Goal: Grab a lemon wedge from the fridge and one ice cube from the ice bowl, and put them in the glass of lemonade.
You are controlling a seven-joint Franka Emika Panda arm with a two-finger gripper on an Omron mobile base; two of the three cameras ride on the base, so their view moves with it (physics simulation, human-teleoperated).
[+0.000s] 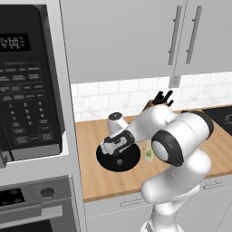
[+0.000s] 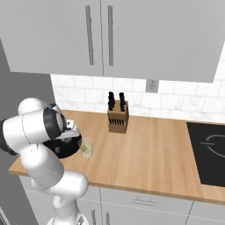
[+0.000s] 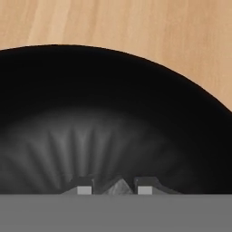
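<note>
**Down in the bowl, closing on a cube**

My fingers point(image 3: 114, 186) are low inside the bowl point(image 3: 113, 90), drawn close together with a small pale lump, by its look the cube point(image 3: 118, 186), lying clear of the tips. I do not have a grip on it yet; it sits on the bowl floor. A second cube point(image 1: 119, 161) lies loose on the bowl floor, towards the front table edge.

The glass point(image 2: 86, 147) stands just beside the bowl, on the side away from the oven column, near the table's left end. Something yellow-green sits in the lemonade, likely the wedge point(image 2: 86, 151), so I take the fridge half as done. Left to do: grip the cube, lift it clear of the rim, carry it the short way over the glass and let go.

My arm is folded tightly, elbow bulging towards the base cameras, forearm reaching back over the table, hand tipped down into the bowl.
</note>
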